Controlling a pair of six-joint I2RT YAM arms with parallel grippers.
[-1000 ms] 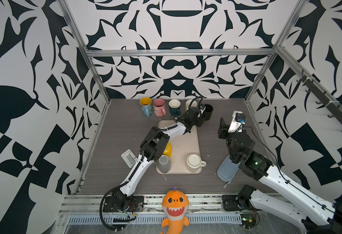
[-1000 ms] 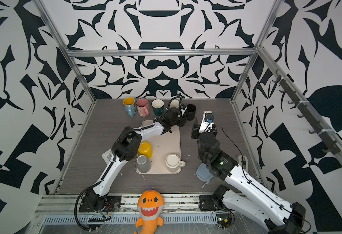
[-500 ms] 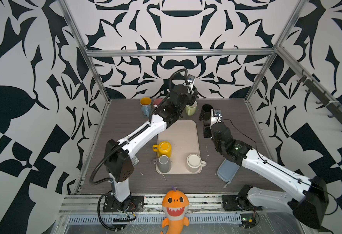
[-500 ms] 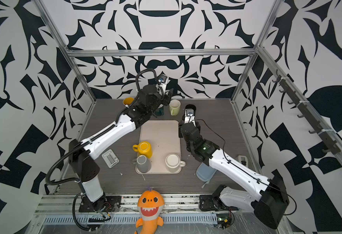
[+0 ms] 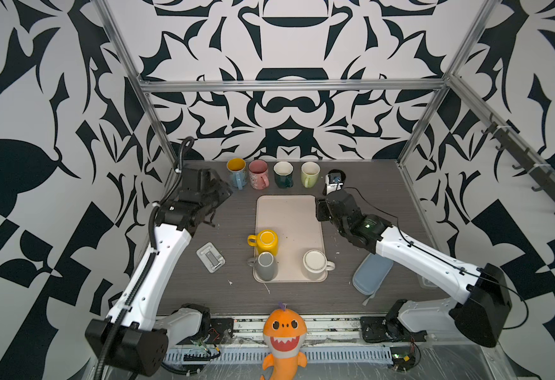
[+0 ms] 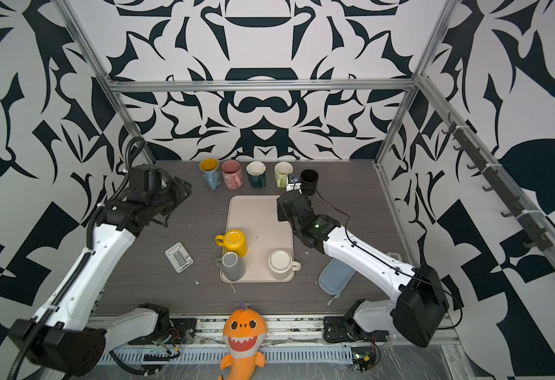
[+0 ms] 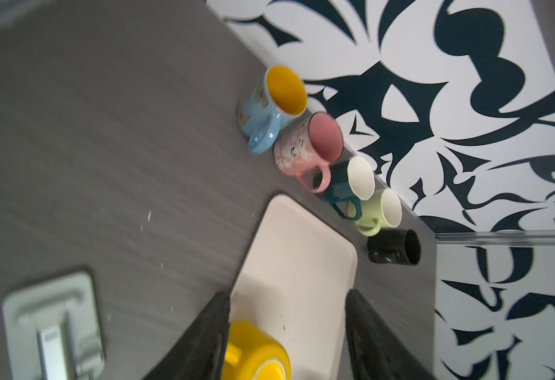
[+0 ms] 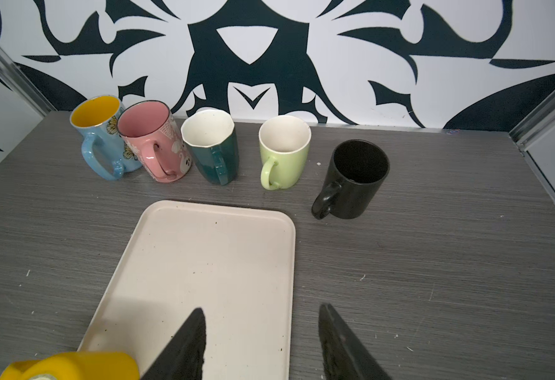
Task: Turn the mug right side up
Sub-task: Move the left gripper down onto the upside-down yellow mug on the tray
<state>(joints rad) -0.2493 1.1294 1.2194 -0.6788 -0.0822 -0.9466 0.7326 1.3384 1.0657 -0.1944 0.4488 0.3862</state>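
Black-and-white patterned walls enclose a grey counter (image 5: 361, 296) bearing a beige tray (image 5: 291, 214). Upside down on its near half stand a yellow mug (image 5: 264, 241), a grey mug (image 5: 265, 266) and a white mug (image 5: 315, 264). Both the left gripper (image 7: 287, 332) and right gripper (image 8: 261, 342) hang apart from them, jaws spread and empty.

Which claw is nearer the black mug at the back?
Right. The right claw hangs open over the tray's far right edge, just in front of the black mug; the left claw is across the table.
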